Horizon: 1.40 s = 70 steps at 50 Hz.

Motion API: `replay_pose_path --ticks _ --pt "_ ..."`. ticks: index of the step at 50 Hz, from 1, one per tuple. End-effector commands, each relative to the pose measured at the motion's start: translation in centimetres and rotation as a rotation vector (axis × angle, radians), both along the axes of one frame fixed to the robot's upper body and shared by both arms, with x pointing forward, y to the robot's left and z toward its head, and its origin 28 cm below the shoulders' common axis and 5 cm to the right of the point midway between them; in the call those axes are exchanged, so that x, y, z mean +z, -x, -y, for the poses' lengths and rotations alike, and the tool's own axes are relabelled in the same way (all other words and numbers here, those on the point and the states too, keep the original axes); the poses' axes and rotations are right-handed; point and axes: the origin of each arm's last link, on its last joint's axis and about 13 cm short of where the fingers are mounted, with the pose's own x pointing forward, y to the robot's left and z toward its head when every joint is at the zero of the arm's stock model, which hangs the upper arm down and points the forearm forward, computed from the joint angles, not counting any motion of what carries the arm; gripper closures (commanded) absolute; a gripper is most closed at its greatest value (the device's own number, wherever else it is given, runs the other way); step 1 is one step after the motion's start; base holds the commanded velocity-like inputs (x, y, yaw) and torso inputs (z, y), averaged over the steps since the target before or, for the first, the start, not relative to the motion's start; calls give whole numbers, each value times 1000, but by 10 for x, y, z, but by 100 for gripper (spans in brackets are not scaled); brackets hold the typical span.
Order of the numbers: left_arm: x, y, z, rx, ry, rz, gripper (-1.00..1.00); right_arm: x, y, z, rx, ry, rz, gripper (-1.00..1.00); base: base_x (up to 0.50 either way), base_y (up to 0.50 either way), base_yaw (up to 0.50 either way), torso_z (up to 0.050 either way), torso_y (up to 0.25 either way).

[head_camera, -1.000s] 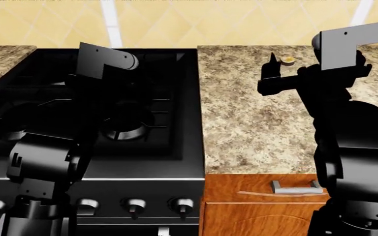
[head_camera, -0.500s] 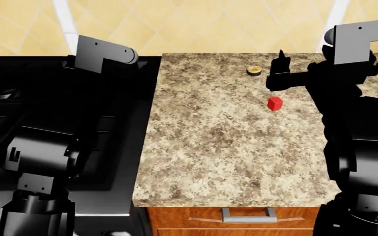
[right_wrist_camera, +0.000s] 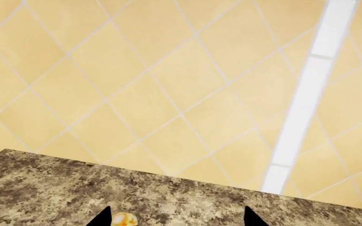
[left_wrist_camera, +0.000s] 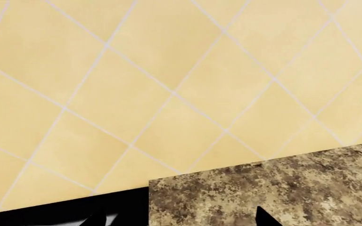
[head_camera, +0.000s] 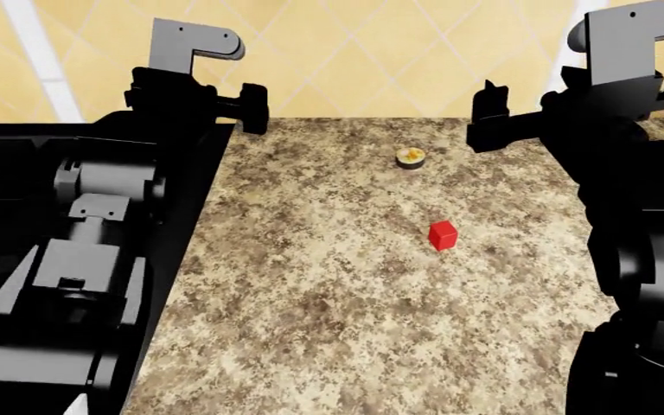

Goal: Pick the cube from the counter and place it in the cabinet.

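Note:
The tiny red cube (head_camera: 443,235) lies on the speckled stone counter (head_camera: 344,320), right of its middle. Both grippers hover high, well short of the tiled back wall. My left gripper (head_camera: 252,107) faces the counter's back left corner, by the stove edge; its wrist view (left_wrist_camera: 179,221) shows two tips wide apart with nothing between. My right gripper (head_camera: 482,121) is open and empty (right_wrist_camera: 176,220), nearer me than the cube and to its right. The cube shows in neither wrist view. No cabinet is in view.
A small yellow-topped disc (head_camera: 411,156) sits behind the cube; it also shows beside one right fingertip (right_wrist_camera: 124,219). The black gas stove (head_camera: 9,173) borders the counter on the left. Yellow wall tiles (head_camera: 344,52) rise behind. My arms flank both sides.
The head view has swung right and closer: the stove slid left, and the cube and disc now sit more central. The drawer front has dropped out of view. Both grippers stay open.

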Motion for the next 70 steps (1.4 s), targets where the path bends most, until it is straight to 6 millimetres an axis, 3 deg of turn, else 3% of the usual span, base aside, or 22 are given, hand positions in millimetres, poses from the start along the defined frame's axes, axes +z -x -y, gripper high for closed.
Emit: replay_pose_path --ticks 1,10,14,20,26,33,40,45,57,70 --pt "-8 -9 -5 42 3 -54 -100 3 4 -7 29 15 -23 -100 0 0 0 0 0" --pt "-13 -8 -10 52 4 -56 -100 1 7 -13 57 39 -44 -100 0 0 0 0 0" --pt "-16 -7 -13 61 -1 -64 -100 2 6 -20 103 44 -132 -100 0 0 0 0 0" --pt "-15 -7 -15 69 4 -64 -100 -1 -17 -30 149 30 -291 -100 0 0 0 0 0" --pt "-12 -7 -15 66 8 -58 -100 -27 -46 -34 156 -24 -421 -100 0 0 0 0 0" --pt "-13 -7 -16 63 2 -61 -100 -57 -58 -32 138 -71 -491 -100 0 0 0 0 0" --pt "-13 -7 -16 62 -5 -66 -100 -100 -58 -35 166 -88 -585 -100 0 0 0 0 0" --pt "-16 -7 -17 67 -14 -72 -100 -116 -57 -40 178 -82 -621 -100 0 0 0 0 0" --pt "-17 -7 -12 58 -31 -73 -100 -118 -27 -39 180 -51 -629 -100 0 0 0 0 0" --pt "-25 -6 -13 75 -23 -92 -100 -141 -3 -20 114 -22 -648 -100 0 0 0 0 0"
